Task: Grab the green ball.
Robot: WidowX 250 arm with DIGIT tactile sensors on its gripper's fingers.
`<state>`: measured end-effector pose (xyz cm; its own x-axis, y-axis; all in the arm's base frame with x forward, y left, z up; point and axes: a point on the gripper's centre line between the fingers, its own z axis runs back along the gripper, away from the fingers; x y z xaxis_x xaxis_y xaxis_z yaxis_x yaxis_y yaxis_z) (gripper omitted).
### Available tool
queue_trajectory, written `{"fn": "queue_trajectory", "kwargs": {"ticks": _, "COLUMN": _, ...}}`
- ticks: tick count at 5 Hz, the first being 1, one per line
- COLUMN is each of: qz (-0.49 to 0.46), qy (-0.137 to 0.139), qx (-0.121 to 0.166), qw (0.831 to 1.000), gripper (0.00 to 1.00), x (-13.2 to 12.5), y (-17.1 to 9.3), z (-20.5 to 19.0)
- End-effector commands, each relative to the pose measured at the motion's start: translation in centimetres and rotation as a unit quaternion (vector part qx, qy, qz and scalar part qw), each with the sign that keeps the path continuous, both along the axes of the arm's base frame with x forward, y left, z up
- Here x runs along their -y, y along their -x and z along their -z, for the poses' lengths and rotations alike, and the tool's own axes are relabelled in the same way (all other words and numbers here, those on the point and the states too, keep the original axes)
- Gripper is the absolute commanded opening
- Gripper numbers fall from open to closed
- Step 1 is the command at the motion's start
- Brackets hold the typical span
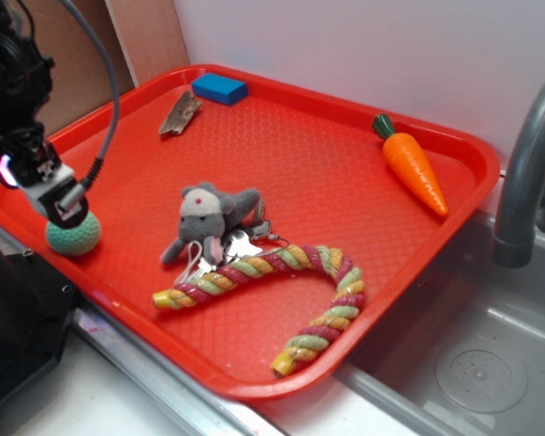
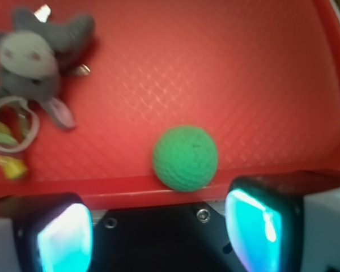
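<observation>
- green ball (image 1: pixel 74 234) — small round ball, knitted/crocheted yarn texture, teal-green; sits in the red tray (image 1: pixel 345 182) at its left edge, right against the raised rim
- wrist view: ball (image 2: pixel 185 158) rests on the tray floor touching the inner rim wall, blurred; lies ahead of the gap between the two fingers, not between them
- end effector (image 1: pixel 62 204) — black arm with a grey cable, white-tipped fingers, just above/over the ball in the exterior view; contact not clear
- end effector (image 2: pixel 158 232) in wrist view: fingers spread wide apart, nothing between them; pads (image 2: pixel 254 226) look glossy, cyan-lit
- tray: hard red plastic, rounded corners, raised rim, fine diamond-pattern floor
- plush mouse (image 1: pixel 209 222) — soft grey fabric, lighter face, pink ears, limp limbs; mid-tray, well apart from the ball
- rope toy (image 1: pixel 282 291) — thick twisted cord, pink/yellow/green strands, bent in an arc; one end touches the mouse
- metal keys/ring (image 1: pixel 239 245) by the mouse, shiny
- toy carrot (image 1: pixel 415 170) — smooth orange cone, green top, far right side of tray
- blue block (image 1: pixel 220 88) — flat rectangular, far back corner
- brown bark-like piece (image 1: pixel 180 114), rough, beside the block
- grey faucet (image 1: pixel 527 173), curved, and a metal sink (image 1: pixel 472 363) to the right of the tray
</observation>
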<state>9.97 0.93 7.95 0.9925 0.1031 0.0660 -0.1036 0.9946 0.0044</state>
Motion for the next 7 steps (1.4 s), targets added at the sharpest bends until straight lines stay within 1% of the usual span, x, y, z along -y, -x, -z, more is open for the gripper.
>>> {"fn": "queue_trajectory", "kwargs": {"ticks": 1, "qz": 0.005, "qy": 0.008, "qx": -0.022, "qw": 1.000, "gripper": 1.00, "x": -1.2, "y": -1.2, "z": 2.4}}
{"fn": "queue_trajectory", "kwargs": {"ticks": 2, "qz": 0.013, "qy": 0.024, "qx": -0.018, "qw": 0.999, "gripper": 1.00, "x": -1.9, "y": -3.1, "z": 3.9}}
{"fn": "queue_trajectory", "kwargs": {"ticks": 3, "qz": 0.020, "qy": 0.032, "qx": -0.030, "qw": 0.999, "gripper": 1.00, "x": -1.5, "y": -4.3, "z": 5.1}}
{"fn": "queue_trajectory", "kwargs": {"ticks": 4, "qz": 0.019, "qy": 0.032, "qx": -0.045, "qw": 0.998, "gripper": 0.00, "x": -1.0, "y": -4.4, "z": 4.9}}
{"fn": "queue_trajectory", "kwargs": {"ticks": 5, "qz": 0.041, "qy": 0.021, "qx": -0.034, "qw": 0.998, "gripper": 0.00, "x": -0.7, "y": -4.3, "z": 1.2}}
{"fn": "queue_trajectory", "kwargs": {"ticks": 6, "qz": 0.039, "qy": -0.007, "qx": -0.005, "qw": 0.999, "gripper": 0.00, "x": -0.8, "y": -4.0, "z": -3.8}}
{"fn": "queue_trajectory", "kwargs": {"ticks": 7, "qz": -0.007, "qy": -0.039, "qx": 0.022, "qw": 0.999, "gripper": 0.00, "x": -1.0, "y": -3.5, "z": -8.3}}
